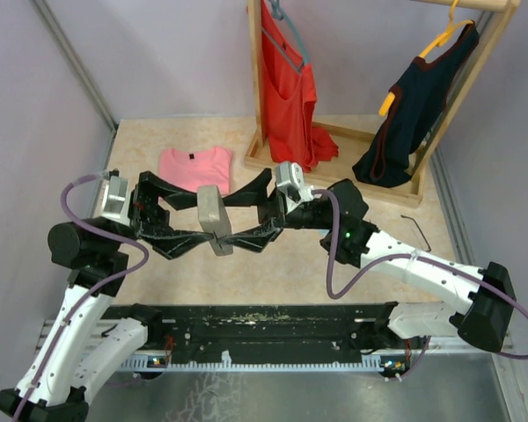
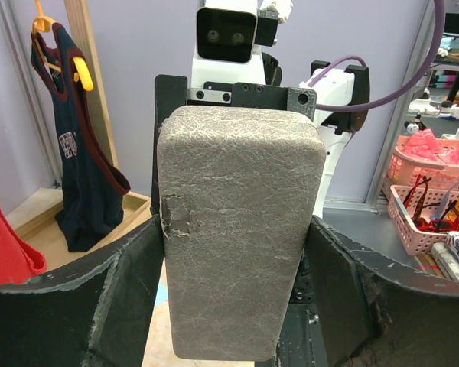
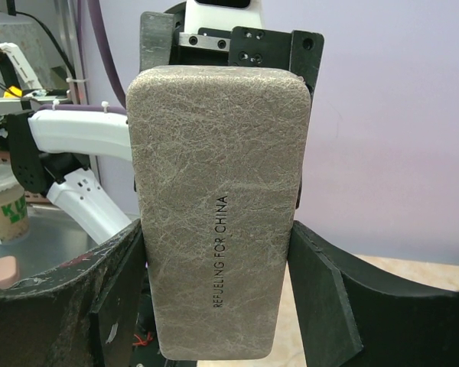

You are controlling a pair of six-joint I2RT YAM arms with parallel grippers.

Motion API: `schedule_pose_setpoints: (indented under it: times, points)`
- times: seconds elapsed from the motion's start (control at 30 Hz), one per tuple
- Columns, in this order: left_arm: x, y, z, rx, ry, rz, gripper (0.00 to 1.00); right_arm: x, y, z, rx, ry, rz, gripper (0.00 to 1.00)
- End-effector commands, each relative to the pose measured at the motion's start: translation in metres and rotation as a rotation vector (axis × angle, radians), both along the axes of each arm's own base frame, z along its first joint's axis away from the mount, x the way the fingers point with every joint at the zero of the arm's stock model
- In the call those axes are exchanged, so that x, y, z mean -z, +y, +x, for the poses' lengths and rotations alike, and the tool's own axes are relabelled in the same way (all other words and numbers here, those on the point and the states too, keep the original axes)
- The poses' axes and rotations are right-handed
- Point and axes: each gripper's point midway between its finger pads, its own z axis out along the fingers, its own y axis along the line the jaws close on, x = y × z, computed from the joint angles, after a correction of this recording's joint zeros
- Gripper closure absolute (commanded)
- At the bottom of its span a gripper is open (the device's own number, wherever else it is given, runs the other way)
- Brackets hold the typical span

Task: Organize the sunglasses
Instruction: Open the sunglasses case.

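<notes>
The grey textured case (image 1: 214, 218) is closed and held upright in the air above the table, between both grippers. My left gripper (image 1: 196, 221) grips it from the left, my right gripper (image 1: 239, 218) from the right. In the left wrist view the case (image 2: 237, 222) fills the gap between the black fingers (image 2: 126, 294) of that gripper (image 2: 233, 306). In the right wrist view the case (image 3: 214, 191), printed "REFUELING FOR CHINA", sits between the fingers (image 3: 321, 298) of that gripper (image 3: 214, 290). The sunglasses are hidden or out of view.
A pink T-shirt (image 1: 195, 167) lies flat behind the grippers. A wooden clothes rack (image 1: 255, 88) at the back holds a red top (image 1: 286, 79) and a navy top (image 1: 414, 105). A thin bent metal tool (image 1: 418, 230) lies at the right. A black rail (image 1: 264, 321) runs along the near edge.
</notes>
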Motion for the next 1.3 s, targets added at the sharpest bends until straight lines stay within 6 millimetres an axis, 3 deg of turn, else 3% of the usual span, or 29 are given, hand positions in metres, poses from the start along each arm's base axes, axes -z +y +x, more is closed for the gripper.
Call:
schedule_pose_setpoints:
  times: [0.0,0.1,0.27,0.6,0.93,1.27]
  points:
    - [0.001,0.0,-0.004,0.016,-0.015,0.005,0.27,-0.047,-0.008,-0.008,0.004,-0.068,0.126,1.0]
    - [0.0,0.0,-0.004,0.018,-0.016,0.005,0.38,-0.046,-0.007,-0.007,0.007,-0.061,0.119,1.0]
    - [-0.001,0.001,0.001,-0.015,-0.005,0.012,0.66,-0.046,-0.008,0.003,0.068,-0.028,0.122,1.0]
    - [-0.008,0.016,0.038,-0.289,0.017,0.025,0.84,-0.041,-0.018,0.05,0.338,0.078,0.103,1.0]
    - [-0.005,0.036,0.073,-0.515,0.073,0.051,0.85,-0.03,-0.036,0.104,0.64,0.228,0.067,1.0]
    - [-0.003,0.045,0.079,-0.586,0.096,0.049,0.73,-0.019,-0.054,0.139,0.872,0.292,0.033,1.0]
